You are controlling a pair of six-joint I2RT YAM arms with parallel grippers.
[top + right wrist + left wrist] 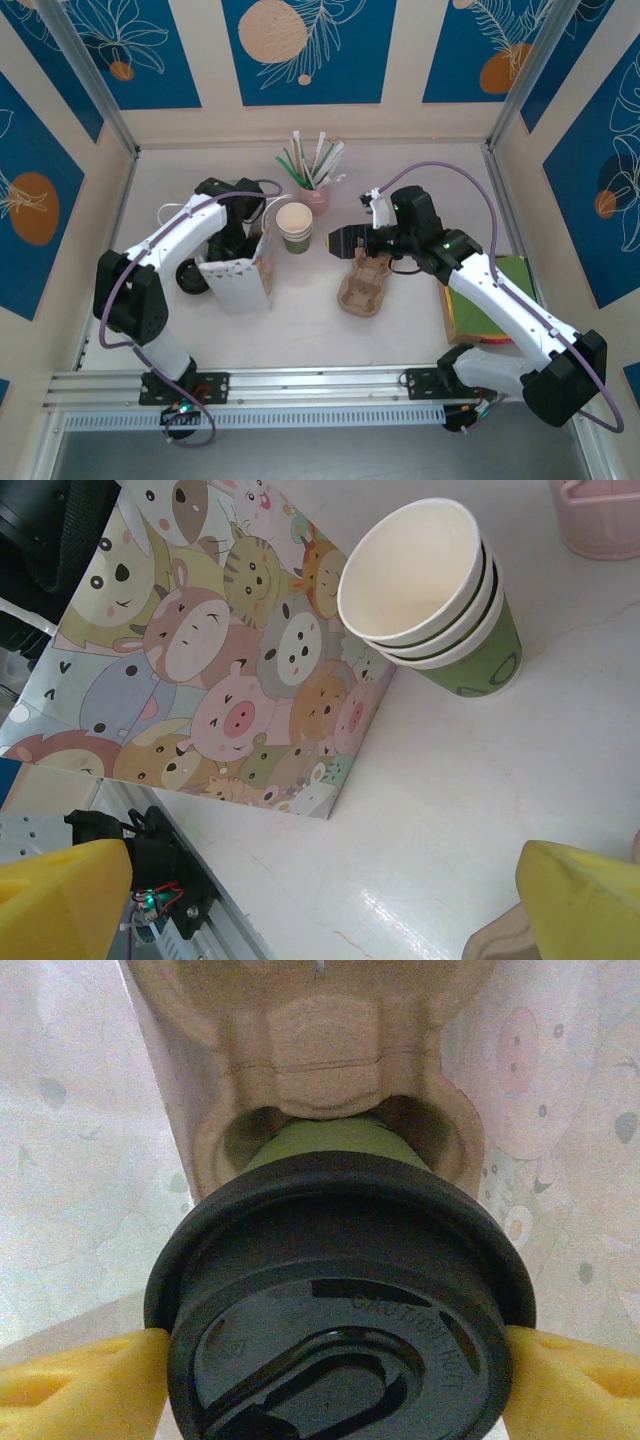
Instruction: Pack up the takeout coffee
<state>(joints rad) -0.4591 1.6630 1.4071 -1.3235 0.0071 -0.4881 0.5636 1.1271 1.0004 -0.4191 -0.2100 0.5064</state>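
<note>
The coffee (330, 1142) sat down inside the bag (238, 283), its green body seated in a socket of a pulp carrier (320, 1050) with the bag's printed walls rising on either side. It lay straight ahead of the left claw (340, 1360), lid (340, 1220) toward the claw and long axis running along the claw's own line of reach into the bag's mouth. The left claw stood wide, yet not free: its yellow fingers (90, 1380) pressed against opposite sides of the black lid's rim, so it read as grasping the coffee by the lid. Whether the cup's base had bottomed out in the socket was hidden behind the lid. I judged the placing close to done, and the coming move to turn on that axis: a let-go, then a straight pull back along it out of the bag's mouth, since any sideways drift could drag the lid or tip the carrier against the bag wall. The left arm was the one at the coffee. The right claw (342, 238) hung well to the right of the bag, past the cup stack (295, 228) that stood just beside the bag. Its fingers were spread fully with nothing between them, above a second carrier (365, 285) on the tabletop (300, 330).
</note>
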